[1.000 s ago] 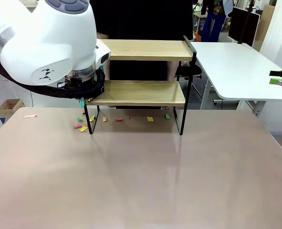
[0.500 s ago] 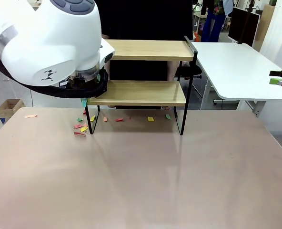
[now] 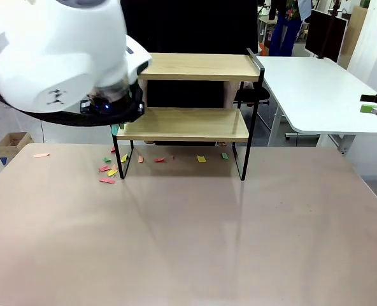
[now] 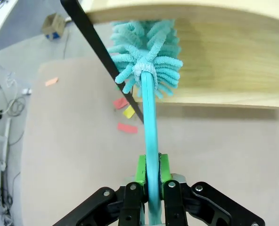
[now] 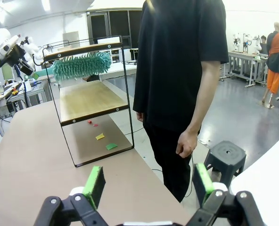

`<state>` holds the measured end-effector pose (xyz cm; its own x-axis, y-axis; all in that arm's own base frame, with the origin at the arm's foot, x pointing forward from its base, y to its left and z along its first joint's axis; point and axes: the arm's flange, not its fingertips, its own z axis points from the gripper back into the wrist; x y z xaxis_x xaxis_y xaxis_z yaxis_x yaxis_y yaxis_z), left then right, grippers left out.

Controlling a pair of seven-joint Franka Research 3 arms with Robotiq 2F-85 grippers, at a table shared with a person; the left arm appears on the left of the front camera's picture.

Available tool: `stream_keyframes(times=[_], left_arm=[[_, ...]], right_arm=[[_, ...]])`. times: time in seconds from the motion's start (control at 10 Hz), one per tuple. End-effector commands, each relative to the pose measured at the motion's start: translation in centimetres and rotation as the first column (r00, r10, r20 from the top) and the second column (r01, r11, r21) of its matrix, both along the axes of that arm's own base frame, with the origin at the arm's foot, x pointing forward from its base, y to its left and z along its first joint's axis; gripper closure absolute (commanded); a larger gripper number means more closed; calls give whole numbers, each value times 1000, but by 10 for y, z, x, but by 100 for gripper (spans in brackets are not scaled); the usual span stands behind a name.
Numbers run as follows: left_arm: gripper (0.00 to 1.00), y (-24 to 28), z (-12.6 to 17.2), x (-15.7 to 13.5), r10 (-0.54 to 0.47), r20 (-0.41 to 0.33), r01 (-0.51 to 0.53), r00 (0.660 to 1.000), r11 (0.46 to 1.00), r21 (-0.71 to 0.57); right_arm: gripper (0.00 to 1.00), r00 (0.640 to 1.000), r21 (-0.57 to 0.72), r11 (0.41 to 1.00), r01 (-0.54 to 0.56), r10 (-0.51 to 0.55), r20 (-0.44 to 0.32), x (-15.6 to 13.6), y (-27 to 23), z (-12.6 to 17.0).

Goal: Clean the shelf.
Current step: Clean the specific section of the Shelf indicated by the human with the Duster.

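Note:
The shelf stands at the table's far side, two light wooden boards in a thin black frame. In the left wrist view my left gripper is shut on the handle of a teal fluffy duster, whose head lies over the shelf's board beside a black frame leg. From the right wrist, the duster sits between the two boards of the shelf. My right gripper is open and holds nothing; the front view has it at the far right edge.
Coloured paper scraps lie on the table by the shelf's left leg, more under it, one farther left. A person in black stands behind the shelf. A white table is at right, a black stool beside it.
My left arm has risen slightly and shifted right along the shelf's left end with the duster. One red scrap has appeared on the table left of the leg.

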<state>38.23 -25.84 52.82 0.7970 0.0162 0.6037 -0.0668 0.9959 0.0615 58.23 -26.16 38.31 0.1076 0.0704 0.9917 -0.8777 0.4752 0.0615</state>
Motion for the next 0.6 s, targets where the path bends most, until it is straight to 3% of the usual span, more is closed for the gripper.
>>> stream_keyframes(times=[0.0,0.2,0.5], left_arm=[[87,42,4,-13,-158,-16,157,987,986,-64],[87,62,9,-17,-361,-14,356,933,926,-128],[87,86,17,-21,-629,0,622,777,768,-154]], right_arm=[[0,1000,-2,1000,-3,3,7,1,3,4],[0,1000,-2,1000,-3,3,7,1,3,4],[0,1000,-2,1000,-3,3,7,1,3,4]])
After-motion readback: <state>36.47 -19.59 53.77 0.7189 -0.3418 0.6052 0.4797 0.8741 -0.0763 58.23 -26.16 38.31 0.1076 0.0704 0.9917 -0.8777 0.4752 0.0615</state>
